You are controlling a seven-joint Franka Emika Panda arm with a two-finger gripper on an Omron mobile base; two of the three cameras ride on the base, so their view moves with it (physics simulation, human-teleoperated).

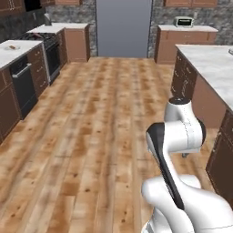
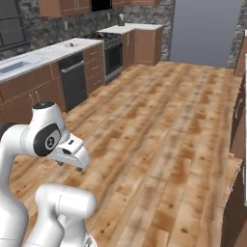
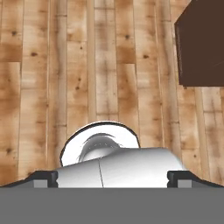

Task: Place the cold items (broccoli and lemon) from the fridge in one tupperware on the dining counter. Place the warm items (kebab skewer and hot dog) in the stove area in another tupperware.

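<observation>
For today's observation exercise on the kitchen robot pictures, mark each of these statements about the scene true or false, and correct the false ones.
1. The fridge door is shut. True.
2. The gripper is closed on a lemon. False: its fingertips stand wide apart over bare wooden floor, holding nothing.
3. A toaster sits on the counter right of the fridge in the left base view. True.
4. The floor is tiled in white. False: it is brown wooden planks.
5. The stove stands against the wall with the dishwasher further along the same run of cabinets. True.
6. The arm is reaching into the fridge. False: it is folded close to the base, far from the fridge.
</observation>
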